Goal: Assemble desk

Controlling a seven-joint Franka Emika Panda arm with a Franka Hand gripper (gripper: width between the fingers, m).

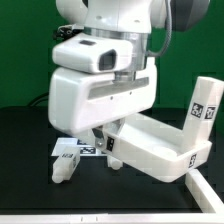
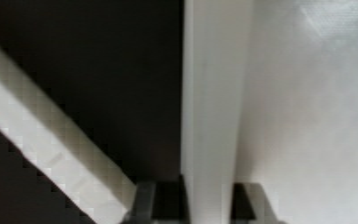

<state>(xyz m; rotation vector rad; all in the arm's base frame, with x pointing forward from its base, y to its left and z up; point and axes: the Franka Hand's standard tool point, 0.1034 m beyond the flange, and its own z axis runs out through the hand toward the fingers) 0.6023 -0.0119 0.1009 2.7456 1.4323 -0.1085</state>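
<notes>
- black matte table [image 1: 25, 125]: plain black over the left and lower part of the exterior view, with a pale strip right along the bottom edge
- white rimmed plastic desk panel [image 1: 150, 150], right of centre: white all over, bit of soft grey shading in the hollow
- white square-bar plastic legs [image 1: 205, 100], upper right: blocky black-and-white tag stickers
- glossy white plastic robot arm [image 1: 100, 90], top centre: white, greyish shadows underneath
- wrist view: the white rail along the table's front edge against black, plus dark grey gripper fingers [image 2: 158, 205]
</notes>
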